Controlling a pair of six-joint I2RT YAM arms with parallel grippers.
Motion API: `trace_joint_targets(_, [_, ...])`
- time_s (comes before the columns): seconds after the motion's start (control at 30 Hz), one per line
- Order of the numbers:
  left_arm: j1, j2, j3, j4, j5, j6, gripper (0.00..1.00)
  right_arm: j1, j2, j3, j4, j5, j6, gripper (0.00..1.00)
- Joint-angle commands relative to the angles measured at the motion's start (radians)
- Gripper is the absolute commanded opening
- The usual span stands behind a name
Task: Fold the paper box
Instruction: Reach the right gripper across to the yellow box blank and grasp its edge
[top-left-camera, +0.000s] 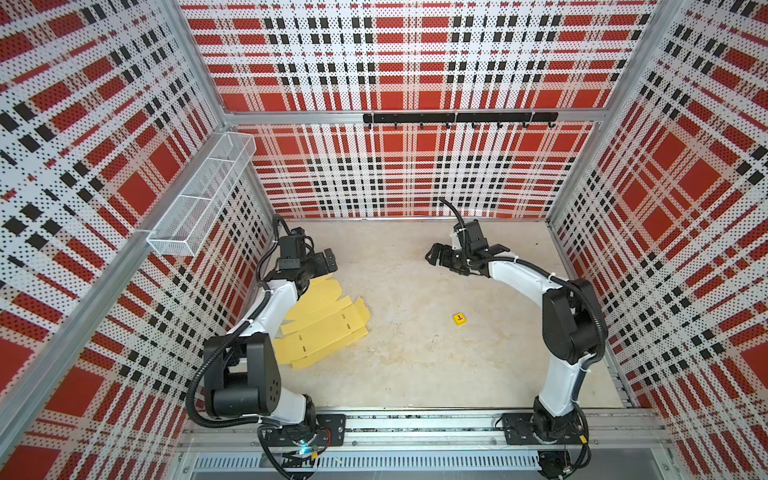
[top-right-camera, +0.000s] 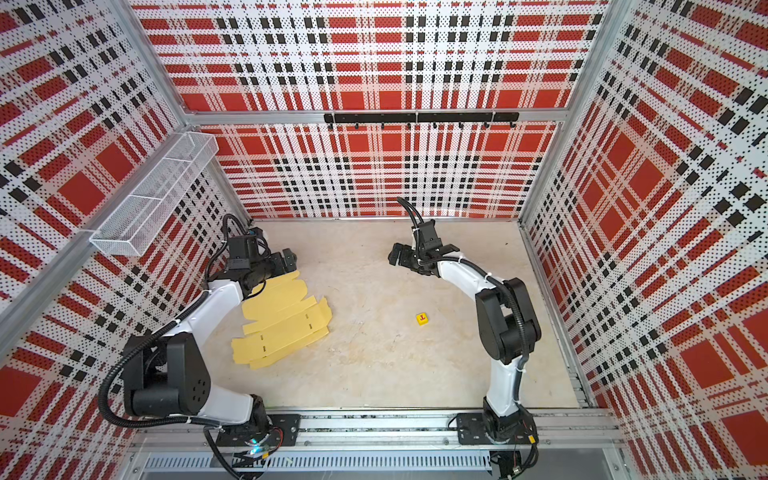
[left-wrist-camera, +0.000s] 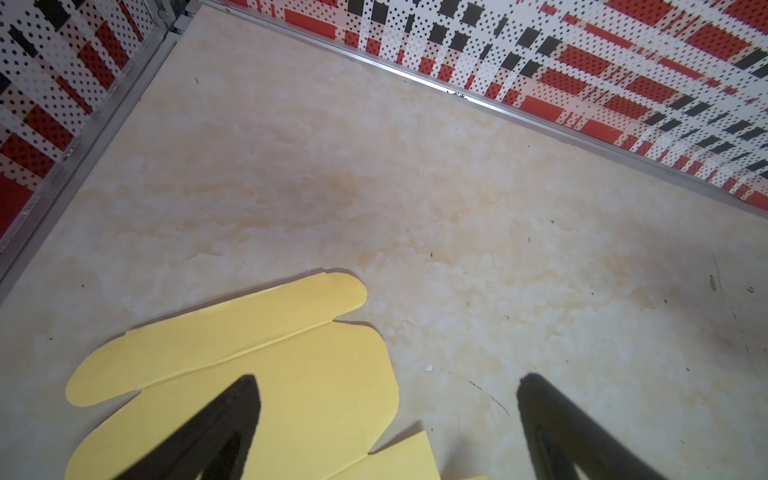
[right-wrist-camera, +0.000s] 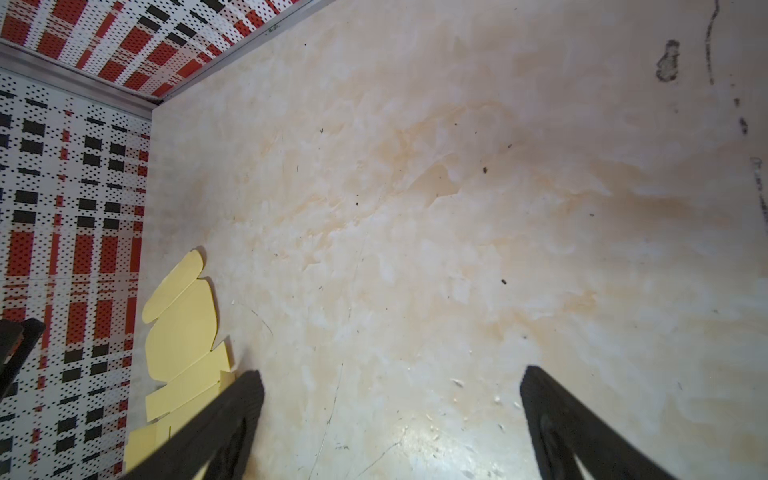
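Jaws, left and right: wide open, empty. Pale yellow die-cut cardboard paper box (top-left-camera: 324, 328): flat, unfolded, on table (top-left-camera: 415, 365). Step: approach. Next likely needs flap-edge pinch.

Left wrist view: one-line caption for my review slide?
Open left hand above the rounded flaps of the unfolded yellow paper box, flat on the tabletop.

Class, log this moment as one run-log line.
box: pale yellow die-cut cardboard sheet, flat, unfolded | left claw: open, empty, over sheet's far edge | right claw: open, empty, clear of sheet | folding: not started
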Motion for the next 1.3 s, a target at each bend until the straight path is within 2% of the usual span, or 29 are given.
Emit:
trace_joint_targets(0.0, [0.005, 0.011, 0.026, -0.013, 0.008, -0.023, 1.00, 0.026, 0.026, 0.050, -0.019, -0.073, 0.022, 1.00])
trace_joint_targets(0.5, [0.011, -0.008, 0.020, -0.006, -0.001, -0.017, 0.99, 0.176, 0.219, 0.286, -0.182, -0.187, 0.019, 0.92])
trace_joint_targets(0.9, [0.023, -0.033, 0.004, 0.002, -0.005, -0.014, 0.99, 0.241, 0.319, 0.363, -0.223, -0.295, 0.031, 0.84])
trace_joint_targets(1.1, [0.027, -0.044, -0.009, 0.009, -0.007, -0.015, 0.99, 0.268, 0.399, 0.473, -0.267, -0.354, 0.024, 0.80])
trace_joint_targets(1.27, [0.032, -0.049, -0.007, 0.009, -0.007, -0.016, 0.99, 0.292, 0.490, 0.616, -0.328, -0.408, 0.006, 0.72])
